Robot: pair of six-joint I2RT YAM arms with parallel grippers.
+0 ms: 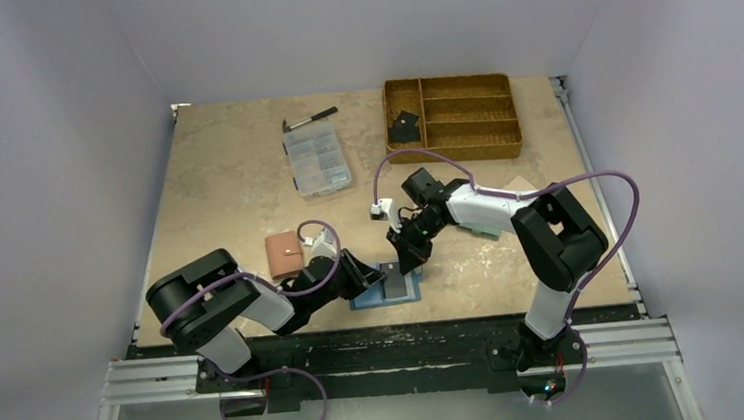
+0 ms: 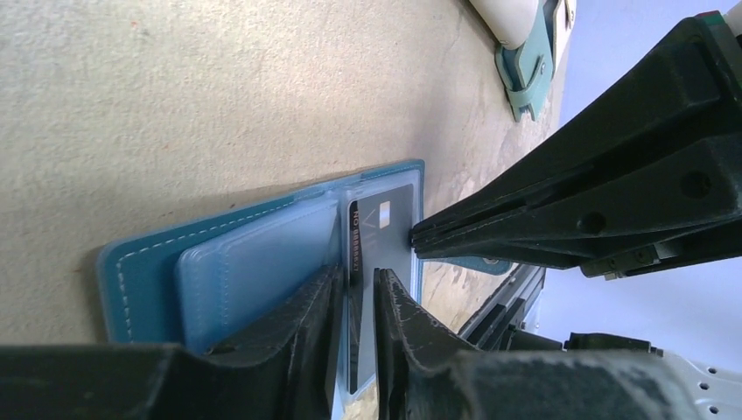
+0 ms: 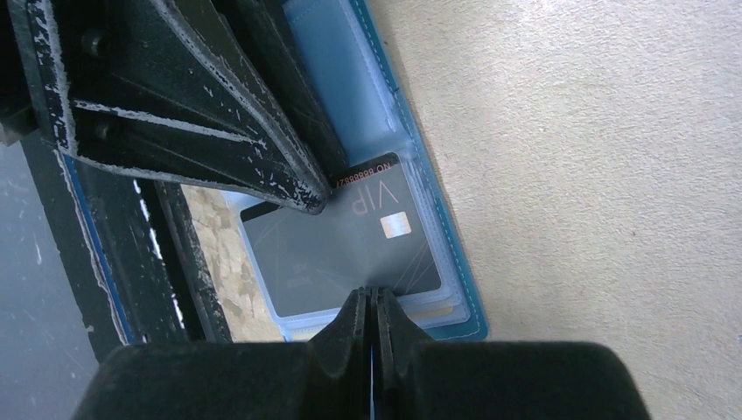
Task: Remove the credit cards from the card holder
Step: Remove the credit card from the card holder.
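Showing VIP card (image 3: 341,249) in card holder (image 2: 140,289), long axis crosswise to right gripper (image 3: 372,302), pinched closed at its edge. Opposite: left gripper (image 2: 359,278), narrowly parted.

Black-and-white arms (image 1: 478,210); purple cables (image 1: 601,174); scuffed black pincer fingers (image 3: 219,131).

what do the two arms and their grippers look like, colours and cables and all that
The left arm and right arm have white links between bulky black joints, with lilac cables looping along them. The fingers are black tapered wedges, scuffed with pale scratches.
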